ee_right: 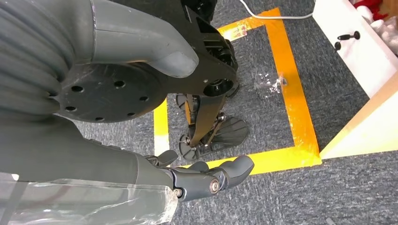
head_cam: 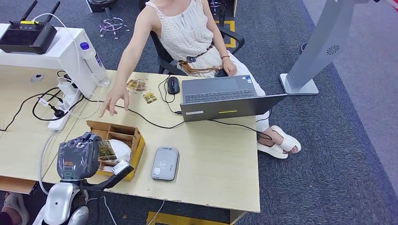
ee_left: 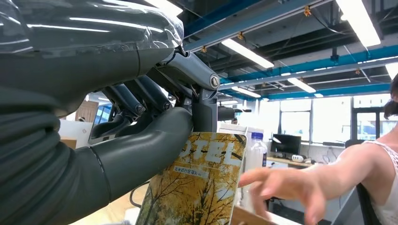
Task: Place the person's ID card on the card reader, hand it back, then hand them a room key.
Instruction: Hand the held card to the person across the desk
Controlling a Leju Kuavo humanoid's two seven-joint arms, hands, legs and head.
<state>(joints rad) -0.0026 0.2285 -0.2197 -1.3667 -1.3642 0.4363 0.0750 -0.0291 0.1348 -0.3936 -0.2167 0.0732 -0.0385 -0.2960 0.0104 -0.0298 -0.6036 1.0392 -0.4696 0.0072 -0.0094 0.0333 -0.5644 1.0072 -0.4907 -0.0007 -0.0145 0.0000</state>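
Note:
My left hand [head_cam: 79,157] hovers over a small cardboard box [head_cam: 136,138] near the table's front left and holds a room key card [head_cam: 107,151] with a yellow tree picture. In the left wrist view the card [ee_left: 202,183] stands upright, pinched between the thumb and the dark fingers [ee_left: 126,101] of that hand [ee_left: 141,140]. The person's hand [head_cam: 112,101] reaches over the table just beyond the box, spread and close to the card [ee_left: 281,185]. The grey card reader [head_cam: 164,163] lies right of the box. My right hand [ee_right: 206,180] hangs beside my body over the floor, holding nothing.
Two picture cards [head_cam: 142,90] lie near the person's forearm. A laptop [head_cam: 220,96] and mouse [head_cam: 173,85] sit at the table's far side, with cables across the middle. A bottle [head_cam: 94,63], power strip [head_cam: 65,105] and white stand with a controller [head_cam: 28,35] crowd the left.

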